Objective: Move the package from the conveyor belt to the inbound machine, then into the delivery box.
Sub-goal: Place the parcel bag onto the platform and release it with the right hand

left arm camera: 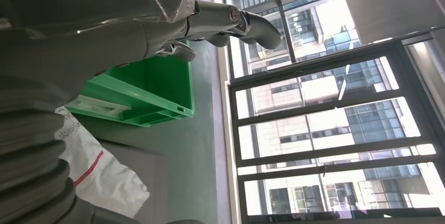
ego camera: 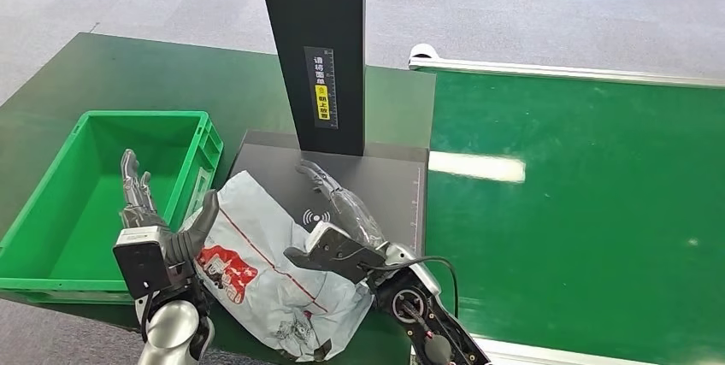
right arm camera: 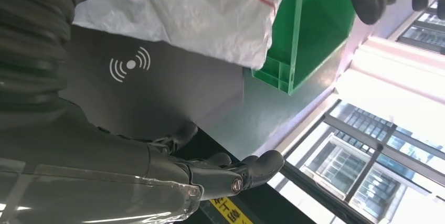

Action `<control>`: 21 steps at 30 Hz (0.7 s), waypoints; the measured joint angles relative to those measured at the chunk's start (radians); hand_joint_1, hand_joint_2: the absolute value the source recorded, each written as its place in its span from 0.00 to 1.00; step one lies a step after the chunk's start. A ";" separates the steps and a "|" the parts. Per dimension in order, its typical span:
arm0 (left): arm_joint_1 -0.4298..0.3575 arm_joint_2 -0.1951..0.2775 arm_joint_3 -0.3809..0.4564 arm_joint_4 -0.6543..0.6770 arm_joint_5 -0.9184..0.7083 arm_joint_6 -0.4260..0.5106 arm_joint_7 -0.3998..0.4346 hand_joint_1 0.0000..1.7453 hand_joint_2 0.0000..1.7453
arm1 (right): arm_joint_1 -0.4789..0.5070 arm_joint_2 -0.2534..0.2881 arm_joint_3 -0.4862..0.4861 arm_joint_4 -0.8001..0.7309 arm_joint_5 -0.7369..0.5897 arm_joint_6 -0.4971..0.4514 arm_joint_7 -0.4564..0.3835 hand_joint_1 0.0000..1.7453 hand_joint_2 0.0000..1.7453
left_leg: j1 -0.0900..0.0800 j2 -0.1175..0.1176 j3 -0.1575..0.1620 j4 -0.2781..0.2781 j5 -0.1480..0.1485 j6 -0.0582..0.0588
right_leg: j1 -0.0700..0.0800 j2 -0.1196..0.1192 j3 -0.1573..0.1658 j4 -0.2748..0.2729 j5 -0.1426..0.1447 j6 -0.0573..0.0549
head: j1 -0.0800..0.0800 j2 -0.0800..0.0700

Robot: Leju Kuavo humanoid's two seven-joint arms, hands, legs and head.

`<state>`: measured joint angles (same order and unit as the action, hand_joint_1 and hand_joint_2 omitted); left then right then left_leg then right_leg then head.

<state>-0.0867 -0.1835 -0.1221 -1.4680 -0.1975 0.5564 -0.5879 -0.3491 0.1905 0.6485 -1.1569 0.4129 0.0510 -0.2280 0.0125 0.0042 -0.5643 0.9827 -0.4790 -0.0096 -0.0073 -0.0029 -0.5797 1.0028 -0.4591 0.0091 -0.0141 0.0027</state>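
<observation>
The package [ego camera: 265, 271], a crumpled grey mail bag with red print, lies on the front left corner of the inbound machine's dark platform [ego camera: 385, 181] and overhangs its front edge. My left hand [ego camera: 150, 224] stands at the bag's left side, fingers spread upward and thumb against the bag. At the bag's right side my right hand [ego camera: 342, 228] stretches its fingers out over the platform. Neither hand closes around the bag. The left wrist view shows the left hand [left arm camera: 157, 19] above the package [left arm camera: 99, 171]. The right wrist view shows the right hand [right arm camera: 183, 177], the package [right arm camera: 194, 14] and the platform [right arm camera: 157, 93].
The green delivery box [ego camera: 205, 147] stands just left of the platform, with nothing visible inside. The machine's black column [ego camera: 321, 49] rises behind the platform. The green conveyor belt [ego camera: 581, 211] runs along the right. Dark green table lies behind the box.
</observation>
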 joint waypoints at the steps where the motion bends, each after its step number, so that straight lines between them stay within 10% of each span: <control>1: 0.002 0.000 0.002 -0.002 0.000 0.000 0.000 0.00 1.00 | 0.000 -0.001 0.000 -0.005 0.001 -0.002 0.000 0.00 1.00 | 0.000 0.000 0.000 0.000 0.000 0.000 | 0.000 0.000 0.000 0.000 0.000 0.000 | 0.000 0.000; 16: 0.026 0.000 -0.005 -0.012 -0.079 -0.073 0.030 0.00 1.00 | 0.071 -0.012 -0.131 -0.203 -0.191 -0.232 -0.218 0.00 1.00 | 0.000 0.000 0.000 0.000 0.000 0.000 | 0.000 0.000 -0.001 0.000 0.000 0.000 | 0.000 0.000; 21: -0.003 0.025 -0.064 0.072 -0.356 -0.246 0.245 0.00 1.00 | 0.135 -0.017 -0.245 -0.376 -0.308 -0.366 -0.315 0.00 1.00 | -0.001 0.000 0.000 0.000 0.000 0.000 | -0.001 0.000 0.000 -0.001 0.000 0.000 | 0.000 0.000</control>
<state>-0.0898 -0.1581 -0.1864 -1.3960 -0.5540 0.3104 -0.3424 -0.2145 0.1738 0.4033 -1.5328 0.1053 -0.3151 -0.5430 0.0118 0.0044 -0.5643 0.9829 -0.4792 -0.0093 -0.0081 -0.0027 -0.5800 1.0021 -0.4589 0.0091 -0.0141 0.0026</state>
